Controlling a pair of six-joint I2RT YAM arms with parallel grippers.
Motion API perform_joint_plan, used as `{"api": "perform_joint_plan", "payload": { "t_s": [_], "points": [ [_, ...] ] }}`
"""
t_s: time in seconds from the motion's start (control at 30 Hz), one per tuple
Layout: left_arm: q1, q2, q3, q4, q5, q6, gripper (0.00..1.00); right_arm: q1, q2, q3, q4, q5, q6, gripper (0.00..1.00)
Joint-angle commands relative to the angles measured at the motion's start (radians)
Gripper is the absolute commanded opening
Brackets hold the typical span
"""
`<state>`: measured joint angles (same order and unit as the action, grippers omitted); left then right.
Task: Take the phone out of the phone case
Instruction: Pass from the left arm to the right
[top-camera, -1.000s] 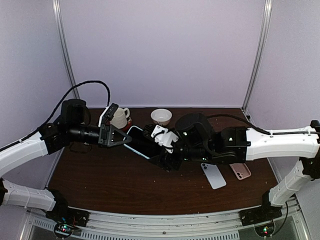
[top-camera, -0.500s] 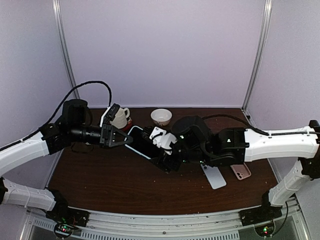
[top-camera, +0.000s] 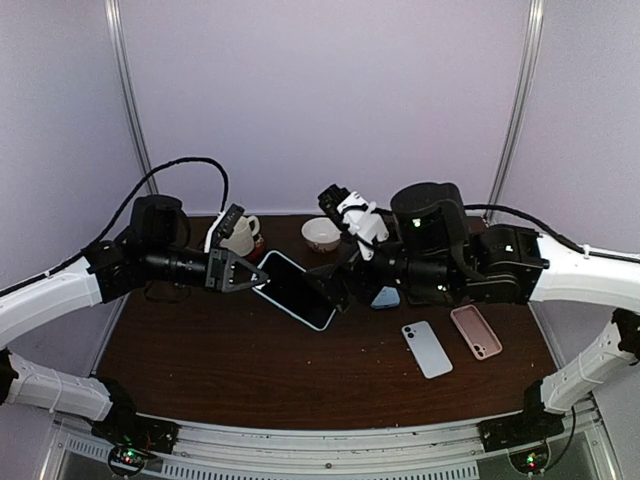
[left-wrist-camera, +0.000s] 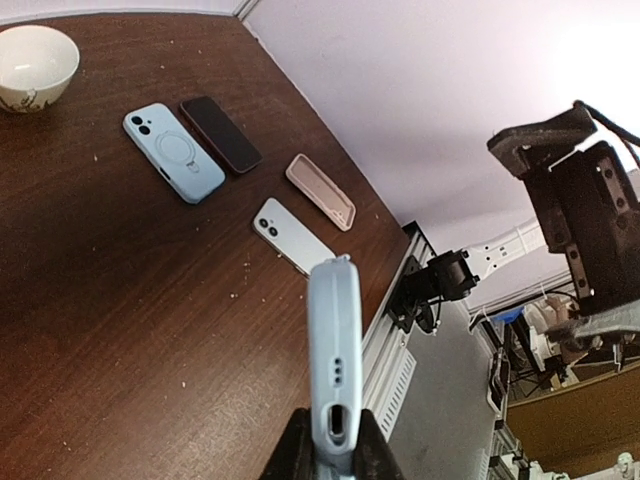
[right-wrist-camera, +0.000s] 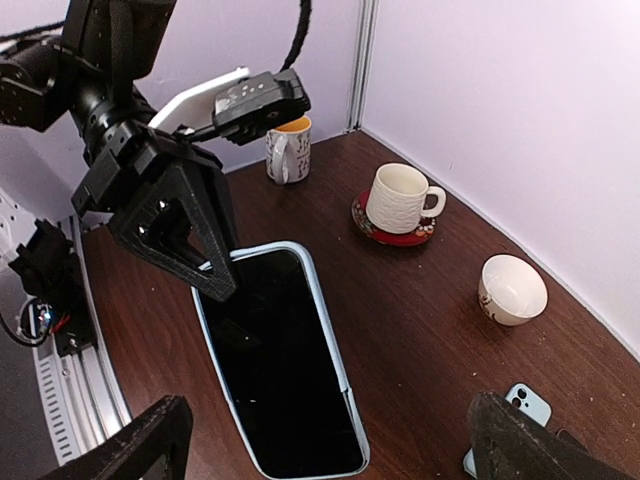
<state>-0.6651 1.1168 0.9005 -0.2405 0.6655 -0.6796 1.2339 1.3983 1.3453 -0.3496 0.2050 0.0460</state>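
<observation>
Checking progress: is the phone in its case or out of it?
In: the light blue case wraps around the phone, whose black screen shows; the left gripper pinches one end.

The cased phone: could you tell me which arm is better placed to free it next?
Probably right: the left gripper is shut on the cased phone's end, while the right gripper hangs open above its screen.

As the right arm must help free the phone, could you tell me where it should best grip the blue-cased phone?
Probably the free short end of the blue-cased phone, approached from the right. The left gripper is shut on the opposite short end, so the phone juts screen-up toward the open right gripper, with that end and both long edges unobstructed.
</observation>
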Motion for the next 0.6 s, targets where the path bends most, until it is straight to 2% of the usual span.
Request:
{"api": "perform_joint_plan", "payload": {
  "t_s": [0.0,0.37,0.57],
  "points": [
    [-0.004,-0.006,0.087,0.109,0.039,0.08,0.0,-0.054,-0.09,-0.075,0.028,-0.104,0.109,1.0],
    [-0.004,-0.015,0.136,0.225,0.087,0.102,0.0,-0.217,-0.296,-0.341,0.275,-0.428,0.293,1.0],
    [-0.004,-0.018,0.142,0.329,0.071,0.024,0.0,-0.257,-0.343,-0.495,0.568,-0.56,0.447,1.0]
  ]
}}
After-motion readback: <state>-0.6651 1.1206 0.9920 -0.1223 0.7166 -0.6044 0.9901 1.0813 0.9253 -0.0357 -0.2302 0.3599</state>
